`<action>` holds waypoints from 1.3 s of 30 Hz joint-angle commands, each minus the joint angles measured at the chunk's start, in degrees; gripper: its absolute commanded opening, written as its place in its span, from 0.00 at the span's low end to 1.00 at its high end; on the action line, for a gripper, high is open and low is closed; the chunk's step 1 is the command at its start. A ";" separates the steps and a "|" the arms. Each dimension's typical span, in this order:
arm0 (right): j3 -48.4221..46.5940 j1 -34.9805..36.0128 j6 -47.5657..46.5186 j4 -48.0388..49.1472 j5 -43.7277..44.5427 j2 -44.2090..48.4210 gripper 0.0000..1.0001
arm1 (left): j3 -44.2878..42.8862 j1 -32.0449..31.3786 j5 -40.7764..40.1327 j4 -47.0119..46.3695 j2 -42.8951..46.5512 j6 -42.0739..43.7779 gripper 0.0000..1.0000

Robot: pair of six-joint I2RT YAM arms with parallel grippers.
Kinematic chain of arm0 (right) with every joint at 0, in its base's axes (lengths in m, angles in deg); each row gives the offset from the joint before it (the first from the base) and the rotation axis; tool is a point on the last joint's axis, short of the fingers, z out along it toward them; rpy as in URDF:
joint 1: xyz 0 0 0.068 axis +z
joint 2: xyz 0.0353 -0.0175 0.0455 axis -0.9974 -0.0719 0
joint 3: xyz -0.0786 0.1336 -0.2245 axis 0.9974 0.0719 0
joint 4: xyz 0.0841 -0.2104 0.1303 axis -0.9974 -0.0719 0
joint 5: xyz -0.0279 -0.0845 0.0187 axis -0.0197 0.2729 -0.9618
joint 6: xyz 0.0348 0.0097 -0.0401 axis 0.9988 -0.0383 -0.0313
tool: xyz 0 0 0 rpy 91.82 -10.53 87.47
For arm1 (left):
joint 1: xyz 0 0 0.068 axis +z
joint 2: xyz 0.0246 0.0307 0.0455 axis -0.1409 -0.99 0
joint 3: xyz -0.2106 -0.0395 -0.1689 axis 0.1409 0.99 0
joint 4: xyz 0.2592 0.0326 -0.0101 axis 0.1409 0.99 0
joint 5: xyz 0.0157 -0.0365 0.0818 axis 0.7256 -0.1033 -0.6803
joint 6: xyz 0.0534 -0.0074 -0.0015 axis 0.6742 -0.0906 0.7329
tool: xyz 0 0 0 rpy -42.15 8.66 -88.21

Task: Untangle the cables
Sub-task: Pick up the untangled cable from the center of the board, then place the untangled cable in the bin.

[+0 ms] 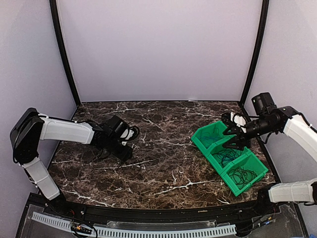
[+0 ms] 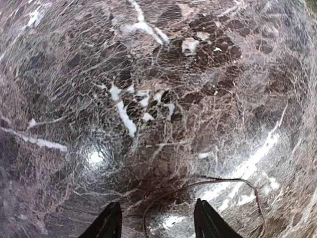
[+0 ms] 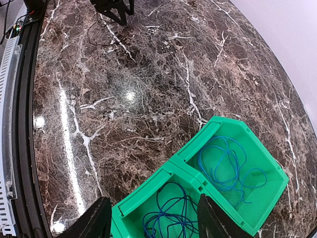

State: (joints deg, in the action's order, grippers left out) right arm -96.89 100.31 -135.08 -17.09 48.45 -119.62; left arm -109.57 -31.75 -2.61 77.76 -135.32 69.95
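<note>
The blue cable [image 3: 225, 171] lies in loose loops on the floor of the far bin [image 3: 262, 153], the end one in a row of three green bins joined side by side. A second blue cable [image 3: 168, 218] is coiled in the middle bin [image 3: 143, 198]. Some of its strands look darker, and I cannot tell whether that is another cord. The near bin [image 1: 257, 171], at the row's other end, holds a black cable [image 1: 242, 176] bunched in small coils. Each cord lies inside its own compartment, and none hangs over a wall.

A fourth cord, the loose dark cable [image 2: 208, 182], lies well apart from the bins, far to their left on the marble table [image 1: 163, 163]. In the left wrist view it arcs across the stone in one thin open loop, and one end of the arc runs in between the fingers.

The right gripper [image 3: 154, 218] hangs directly above the bins, over the far and middle compartments. Its fingers are spread wide with nothing between them, and both blue cords show below. The left gripper [image 2: 157, 223] is low over the table at the loose dark cable, well to the left of the bins. Its fingers stand parted on either side of the strand, and it has no grasp on the cord.
</note>
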 commanded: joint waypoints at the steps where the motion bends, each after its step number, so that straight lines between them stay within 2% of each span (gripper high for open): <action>1: 0.74 -0.33 0.14 1.75 -2.13 0.95 0.61 | -3.30 -1.39 -4.26 5.18 -1.56 11.94 0.52; 5: 0.79 -0.33 0.49 2.38 -3.75 0.51 0.61 | -4.02 -1.57 -2.39 4.46 -4.30 15.80 0.44; 9: 1.04 -0.35 1.09 3.36 -4.37 0.68 0.60 | -5.48 -2.37 -1.02 5.83 -7.55 16.50 0.22; 11: 1.08 -0.37 1.38 3.76 -4.52 0.70 0.60 | -6.06 -2.68 -1.08 6.36 -7.93 16.48 0.05; 13: 0.85 -0.37 1.65 3.91 -4.62 0.84 0.59 | -7.20 -3.22 -1.20 7.30 -7.57 16.25 0.00; 16: 0.49 -0.34 4.18 5.57 -3.45 1.06 0.58 | -10.08 -5.16 0.19 7.64 -5.79 15.36 0.00; 21: -0.84 -0.46 13.54 13.06 3.55 -0.03 0.57 | -16.24 -9.52 9.38 3.37 -0.65 11.37 0.00; 24: -2.28 -0.61 17.85 15.33 6.30 -2.06 0.57 | -19.09 -12.17 14.95 -2.49 0.69 7.82 0.00; 30: -5.32 -1.62 24.00 20.10 13.23 -4.76 0.58 | -26.24 -15.82 21.08 -13.24 -0.54 1.70 0.00; 34: -7.95 -2.74 27.19 23.46 22.02 -6.41 0.60 | -27.64 -17.17 25.31 -27.54 -2.97 -4.96 0.00; 39: -13.49 -6.98 30.28 24.31 21.86 -8.47 0.61 | -32.82 -19.66 26.60 -37.90 -9.88 -10.67 0.00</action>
State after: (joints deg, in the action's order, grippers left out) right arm -105.66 95.90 -109.20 2.73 66.96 -127.18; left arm -138.37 -49.68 20.71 51.29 -140.59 65.51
